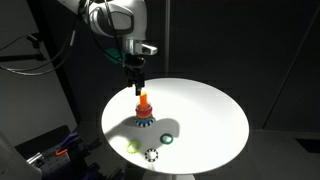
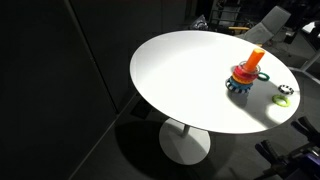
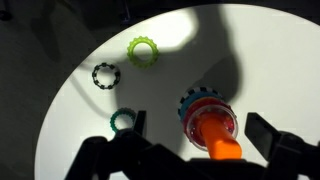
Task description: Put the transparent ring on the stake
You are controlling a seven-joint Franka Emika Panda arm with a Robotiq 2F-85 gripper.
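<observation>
The stake (image 3: 222,143) is an orange peg on a round base rimmed in blue, and it stands near the table's middle (image 1: 143,105) (image 2: 246,72). In the wrist view a faint clear outline, the transparent ring (image 3: 191,123), lies round the foot of the peg over a red disc. My gripper (image 3: 200,127) hangs above and to one side of the stake (image 1: 138,78), open, with the peg seen between its dark fingers (image 3: 264,131) and nothing held. The gripper is at the upper right edge in the exterior view taken from across the table.
Three loose rings lie on the white round table (image 1: 205,105) near its edge: a yellow-green one (image 3: 143,50), a black-and-white dotted one (image 3: 106,75) and a dark green one (image 3: 123,121). Darkness surrounds the table.
</observation>
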